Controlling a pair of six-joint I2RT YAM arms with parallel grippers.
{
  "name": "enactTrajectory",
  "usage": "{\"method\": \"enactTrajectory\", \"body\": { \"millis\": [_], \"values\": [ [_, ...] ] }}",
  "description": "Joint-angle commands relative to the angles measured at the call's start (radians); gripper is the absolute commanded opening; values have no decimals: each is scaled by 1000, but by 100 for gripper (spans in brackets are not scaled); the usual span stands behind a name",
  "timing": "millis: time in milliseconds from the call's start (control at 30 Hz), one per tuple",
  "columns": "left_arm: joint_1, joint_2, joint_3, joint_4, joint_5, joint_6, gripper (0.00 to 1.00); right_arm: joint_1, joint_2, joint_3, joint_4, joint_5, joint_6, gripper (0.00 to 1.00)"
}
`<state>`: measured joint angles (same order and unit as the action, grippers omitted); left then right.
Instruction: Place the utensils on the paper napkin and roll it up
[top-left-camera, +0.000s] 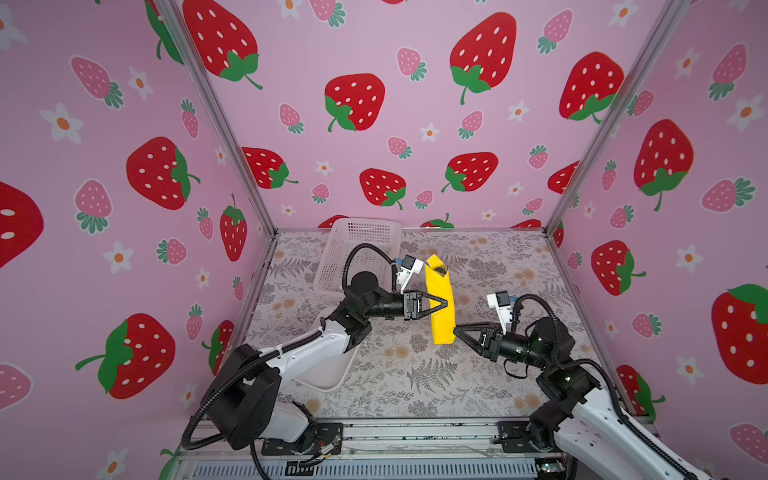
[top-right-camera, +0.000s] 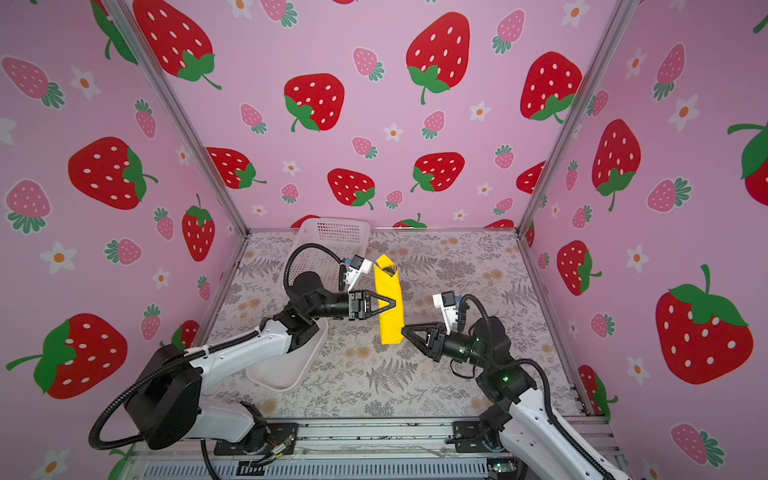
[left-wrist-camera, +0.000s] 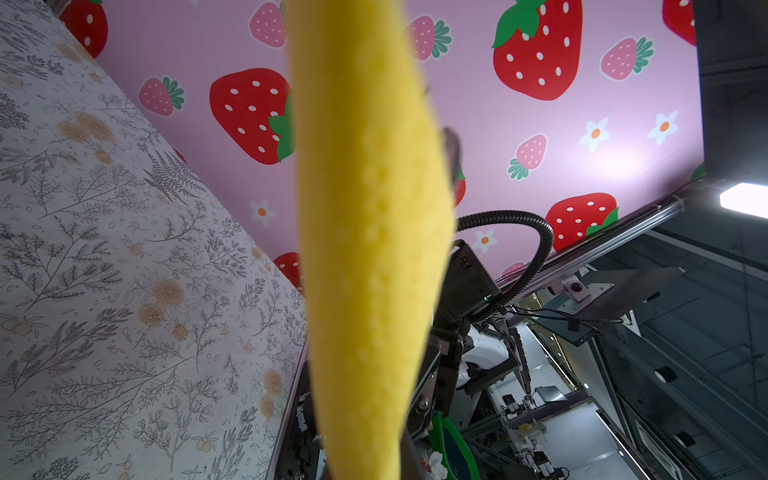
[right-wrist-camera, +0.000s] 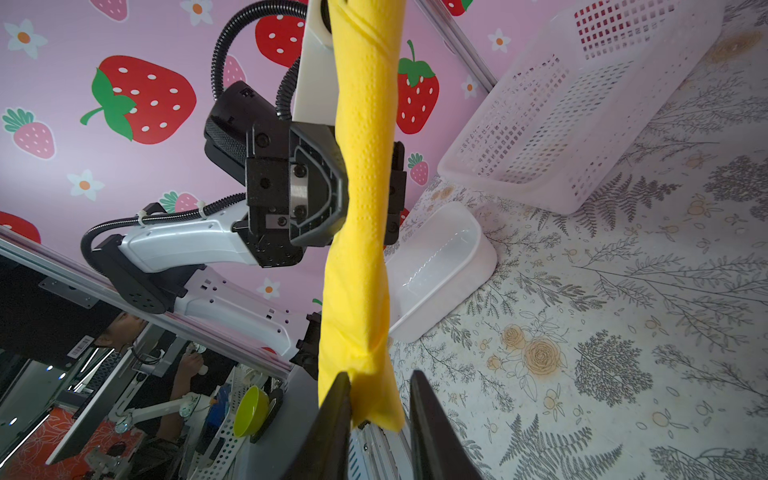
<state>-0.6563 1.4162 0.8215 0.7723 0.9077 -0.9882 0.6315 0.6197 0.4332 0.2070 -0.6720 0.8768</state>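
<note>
Two grippers meet on one narrow roll: the paper napkin (top-left-camera: 443, 328), already wound into a yellow tube. In both top views it runs from 6 o'clock to 12 o'clock, and it seems to be held clear of the table (top-left-camera: 415, 374).

Nearest, the right gripper (top-left-camera: 458, 331) comes in from 3 o'clock at the tube's near end. The right wrist view shows its jaws straddling that end, one finger touching the paper and the other standing apart, so they are parted and not yet pinching. Farther on, the left gripper (top-left-camera: 444, 303) reaches in from 9 o'clock and is clamped across the tube's middle. At the far end, the dark heads of the utensils (top-left-camera: 439, 271) peep out of the open mouth.

The step in hand looks like securing the near end. To do it well, the right jaws should be centred on the tube first, so both fingers land together. A one-sided push would likely bend the thin paper or loosen the outer wrap. The pinch should be gentle, since the paper crushes easily. The left clamp should hold firm and keep the tube level — any tilt toward 12 o'clock could let the cutlery slide out.
</note>
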Motion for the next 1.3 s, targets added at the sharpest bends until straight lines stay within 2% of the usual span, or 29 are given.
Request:
{"method": "enactTrajectory", "body": {
  "millis": [0,233,500,633,767,933,1133,1267],
  "values": [
    [5,-33,44,40,6,5,9,-6,-7,49,-3,32,-9,27],
    [7,-31,46,39,5,5,8,-6,56,77,5,32,-20,26],
    [55,-21,54,27,28,-5,8,-12,54,86,2,136,-21,29],
    [73,-7,73,19,42,-13,8,-14,96,125,27,87,-26,38],
    [91,20,107,23,57,-32,8,-15,187,190,48,22,-44,51],
    [138,61,156,38,77,-70,7,-32,301,277,40,8,-85,59],
    [216,110,208,46,109,-101,7,-89,424,329,46,56,-91,63],
    [275,140,230,62,138,-124,7,-118,482,332,46,140,-69,65]
  ]
}}
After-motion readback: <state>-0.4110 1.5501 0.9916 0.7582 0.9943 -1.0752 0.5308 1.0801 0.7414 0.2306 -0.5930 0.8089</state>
